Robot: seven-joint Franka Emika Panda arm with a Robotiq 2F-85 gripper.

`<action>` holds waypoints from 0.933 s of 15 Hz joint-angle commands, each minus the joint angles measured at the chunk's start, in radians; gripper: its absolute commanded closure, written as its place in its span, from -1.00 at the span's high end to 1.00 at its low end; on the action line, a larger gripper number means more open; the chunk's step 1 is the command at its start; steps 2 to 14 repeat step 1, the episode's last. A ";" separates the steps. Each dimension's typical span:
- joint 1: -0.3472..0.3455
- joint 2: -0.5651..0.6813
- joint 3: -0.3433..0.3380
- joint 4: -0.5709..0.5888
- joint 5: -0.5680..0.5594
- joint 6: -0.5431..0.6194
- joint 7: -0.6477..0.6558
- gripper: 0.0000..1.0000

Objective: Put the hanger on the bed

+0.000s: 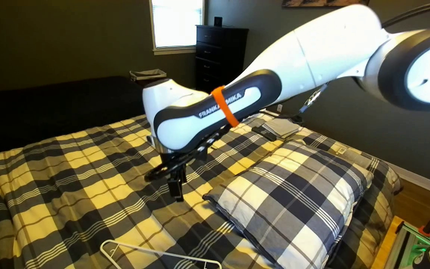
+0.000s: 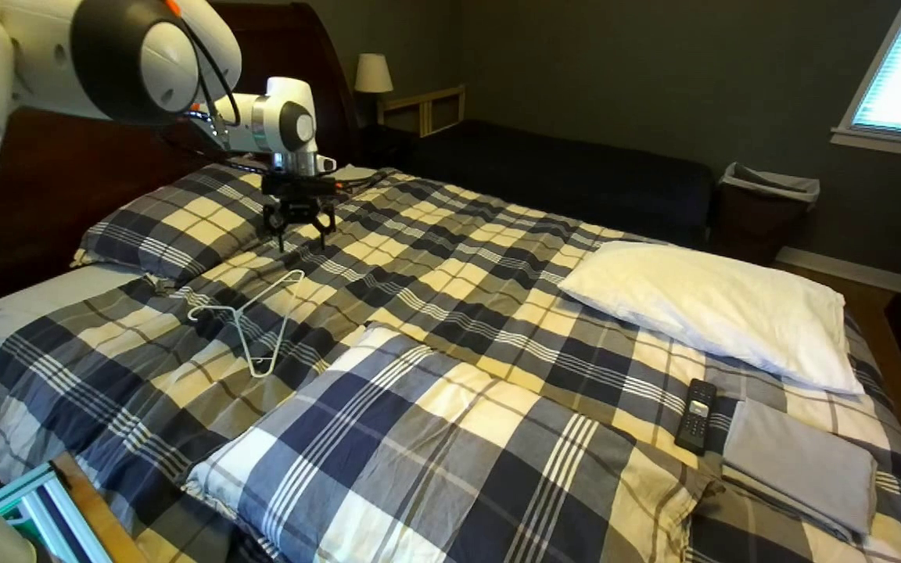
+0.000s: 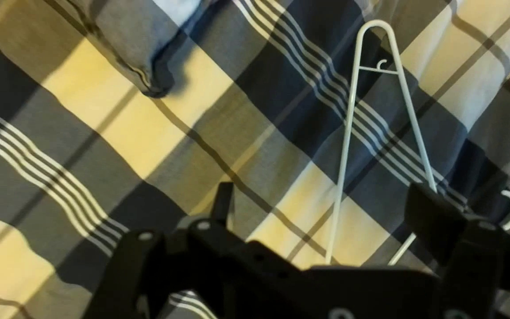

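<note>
The thin white hanger (image 2: 286,319) lies flat on the plaid comforter of the bed (image 2: 450,274). In an exterior view only part of the hanger (image 1: 162,253) shows, cut off by the bottom edge. In the wrist view the hanger (image 3: 346,141) runs down behind the gripper, which hides part of it; its hook shows at the right. My gripper (image 2: 302,244) is open and empty above the bed, apart from the hanger. It also shows in an exterior view (image 1: 177,194). In the wrist view its fingers (image 3: 321,199) are spread wide, with the hanger below them.
A plaid pillow (image 2: 450,461) lies near the hanger. Another plaid pillow (image 2: 184,219) and a white pillow (image 2: 708,305) are also on the bed. A black phone handset (image 2: 697,414) and a folded grey cloth (image 2: 798,465) lie there too. A dark couch (image 2: 560,160) stands behind.
</note>
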State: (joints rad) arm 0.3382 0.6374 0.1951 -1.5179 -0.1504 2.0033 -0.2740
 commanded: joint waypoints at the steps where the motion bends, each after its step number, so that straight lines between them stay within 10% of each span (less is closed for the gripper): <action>1: -0.019 -0.041 0.007 -0.032 -0.006 -0.004 0.028 1.00; 14: -0.019 -0.041 0.007 -0.032 -0.006 -0.004 0.028 1.00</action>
